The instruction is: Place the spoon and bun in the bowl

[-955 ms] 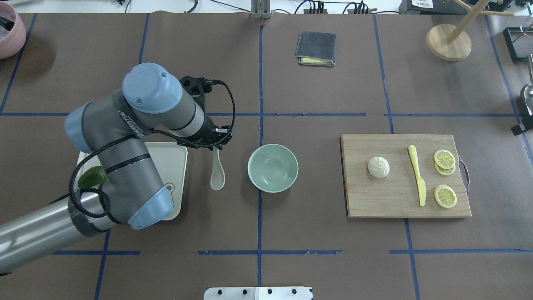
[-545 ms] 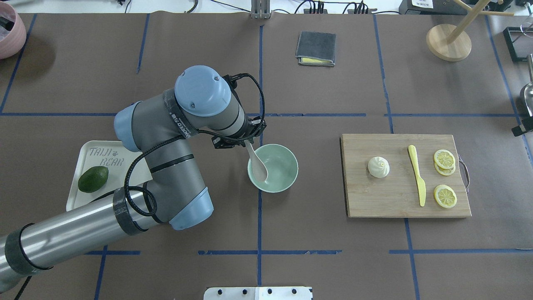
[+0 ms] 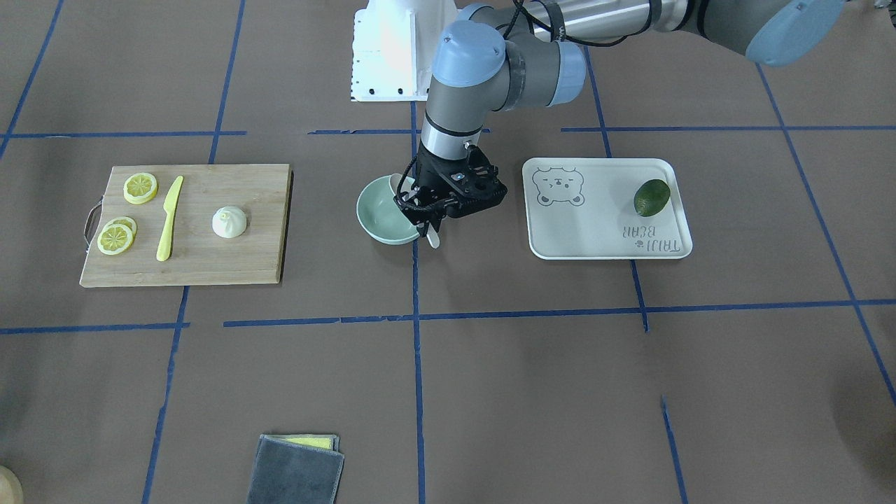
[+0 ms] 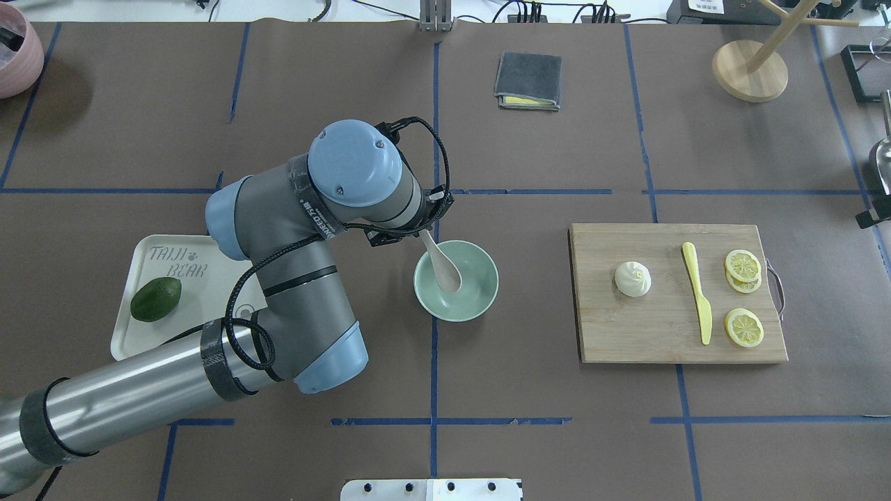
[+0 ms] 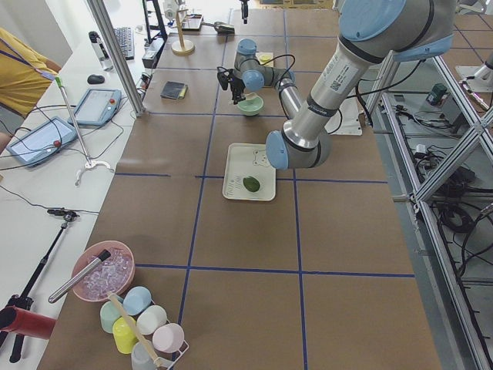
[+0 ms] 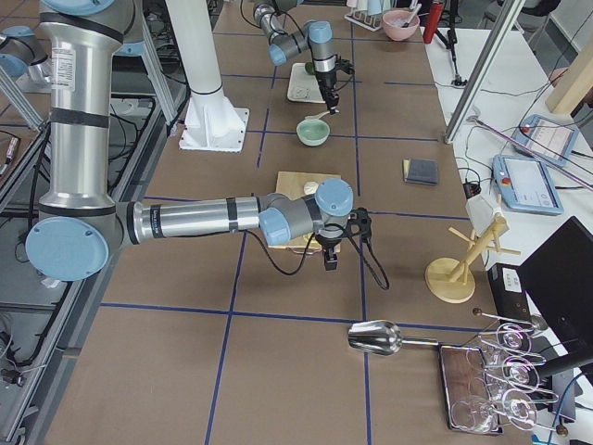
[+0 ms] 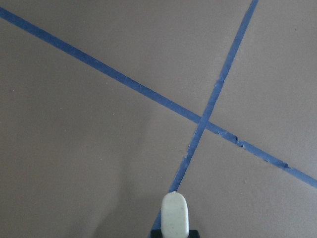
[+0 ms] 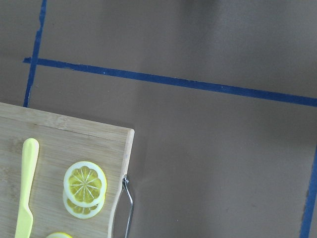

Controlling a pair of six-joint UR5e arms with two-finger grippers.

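Left end effector (image 3: 425, 225) grips the spoon (image 4: 445, 268), tilted over the bowl (image 4: 480, 300) — next move: release it; bun (image 4: 633, 278) follows.

I see a round, pale mint-green bowl (image 4: 475, 300) standing upright. A small grey-white plastic spoon (image 4: 445, 271) slants into it, rounded end low inside, handle rising over the bowl's far-left rim. A white dome-shaped bun (image 4: 633, 279), pinched top upward, sits well apart on the bowl's right.
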